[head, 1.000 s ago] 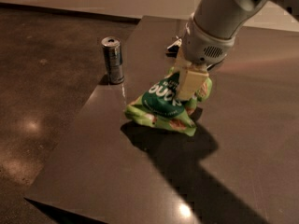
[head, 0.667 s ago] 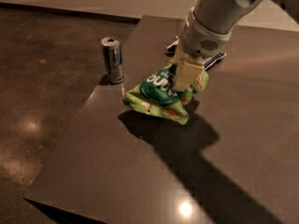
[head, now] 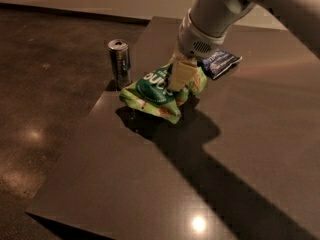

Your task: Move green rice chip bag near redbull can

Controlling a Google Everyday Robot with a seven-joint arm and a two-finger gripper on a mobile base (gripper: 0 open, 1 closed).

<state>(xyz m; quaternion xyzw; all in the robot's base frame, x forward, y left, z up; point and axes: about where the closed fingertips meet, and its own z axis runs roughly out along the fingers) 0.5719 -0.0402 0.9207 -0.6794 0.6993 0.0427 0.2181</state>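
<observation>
End effector (head: pixel 179 78) is gripping green rice chip bag (head: pixel 150 91) just right of redbull can (head: pixel 120 61); probably needing gentle lowering onto counter (head: pixel 225 159), avoiding tipping can.

Crumpled green rice chip bag (head: pixel 152 91), gripped by the tool (head: pixel 178 82), sits just beside the upright redbull can (head: pixel 120 61).

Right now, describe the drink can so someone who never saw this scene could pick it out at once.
Find the dark table; near its left edge stands the redbull can, upright, close beside the green rice chip bag that the gripper grips. It is the only slim metal cylinder; its neighbours are crinkly bags.
</observation>
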